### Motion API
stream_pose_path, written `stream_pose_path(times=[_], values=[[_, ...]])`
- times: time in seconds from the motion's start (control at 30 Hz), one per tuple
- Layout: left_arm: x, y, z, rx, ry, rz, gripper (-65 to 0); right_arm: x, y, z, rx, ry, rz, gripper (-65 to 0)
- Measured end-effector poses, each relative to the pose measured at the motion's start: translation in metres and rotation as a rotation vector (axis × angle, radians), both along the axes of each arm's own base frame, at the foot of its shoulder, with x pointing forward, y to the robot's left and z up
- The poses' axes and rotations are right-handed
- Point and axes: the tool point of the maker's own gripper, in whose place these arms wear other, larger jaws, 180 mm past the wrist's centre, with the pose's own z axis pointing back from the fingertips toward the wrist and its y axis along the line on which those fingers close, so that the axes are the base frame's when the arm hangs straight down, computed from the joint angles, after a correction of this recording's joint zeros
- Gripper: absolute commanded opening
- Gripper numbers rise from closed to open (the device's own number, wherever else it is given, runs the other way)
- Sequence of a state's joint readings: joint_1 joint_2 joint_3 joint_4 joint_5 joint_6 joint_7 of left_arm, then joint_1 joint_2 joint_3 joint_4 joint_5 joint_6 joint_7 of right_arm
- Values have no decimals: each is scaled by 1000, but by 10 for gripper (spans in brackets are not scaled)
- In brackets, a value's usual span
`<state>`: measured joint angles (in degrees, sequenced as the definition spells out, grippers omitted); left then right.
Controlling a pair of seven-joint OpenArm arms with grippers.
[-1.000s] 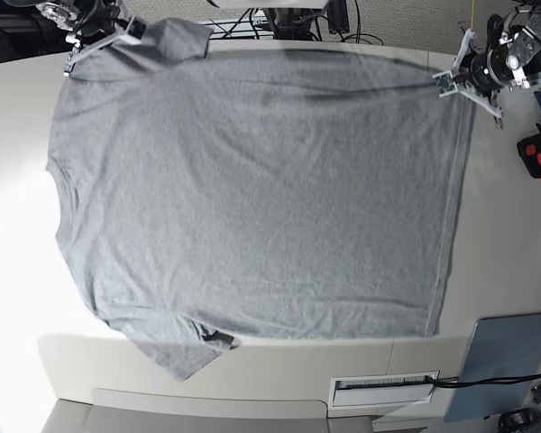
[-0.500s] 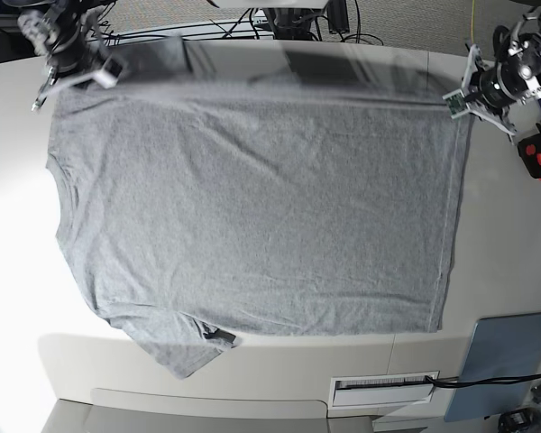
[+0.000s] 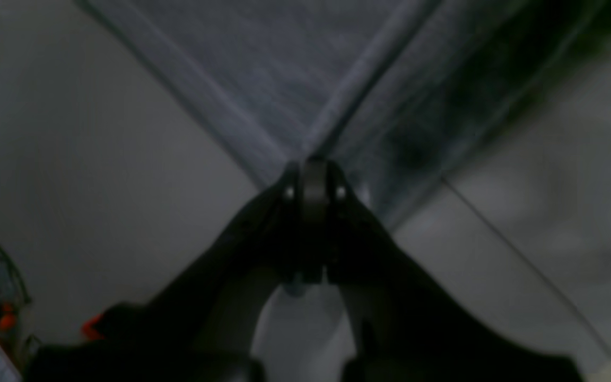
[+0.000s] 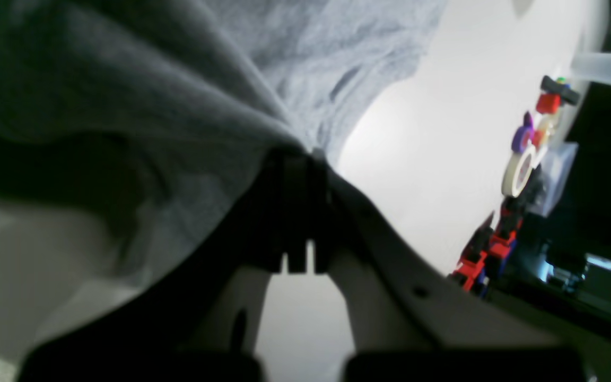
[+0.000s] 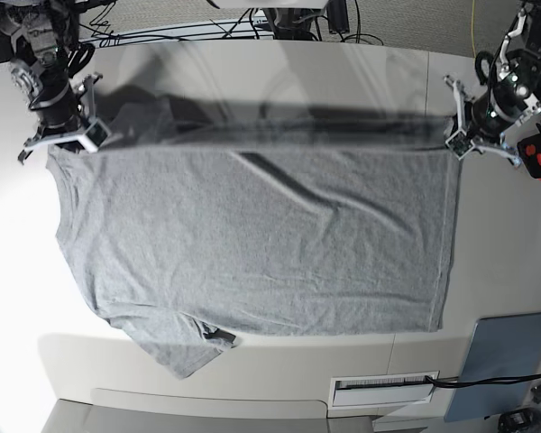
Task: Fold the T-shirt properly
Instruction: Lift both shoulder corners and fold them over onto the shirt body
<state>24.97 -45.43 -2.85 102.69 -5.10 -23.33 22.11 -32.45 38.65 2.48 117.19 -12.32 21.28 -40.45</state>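
I have both grippers, left (image 5: 457,144) and right (image 5: 72,142), clamped tight on the shirt's (image 5: 252,244) far edge; I'd carry them level toward its near edge.

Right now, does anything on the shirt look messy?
Yes. The near sleeve is bunched and folded under itself at the table's front edge, and a diagonal crease runs across the shirt below its lifted far edge.

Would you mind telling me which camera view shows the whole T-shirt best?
The base view: the T-shirt lies spread across the table, its far edge raised between both grippers. The left wrist view shows only a blurred hem corner; the right wrist view shows only bunched cloth at its jaws.
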Motion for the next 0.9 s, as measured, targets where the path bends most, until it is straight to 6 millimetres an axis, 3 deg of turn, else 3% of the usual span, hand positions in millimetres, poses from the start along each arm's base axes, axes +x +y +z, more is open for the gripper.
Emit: stream_pose_path(times=[0.2, 0.53, 0.77, 0.9], values=[[14, -6, -11, -49, 6, 33, -650, 15, -5, -11, 36, 10, -12, -650], [33, 1, -19, -72, -6, 94, -650, 43, 9, -52, 34, 79, 30, -650], [44, 11, -20, -68, -13, 121, -650, 63, 16, -45, 34, 42, 45, -650], [44, 3, -19, -94, -15, 71, -650, 64, 16, -45, 34, 39, 43, -650]])
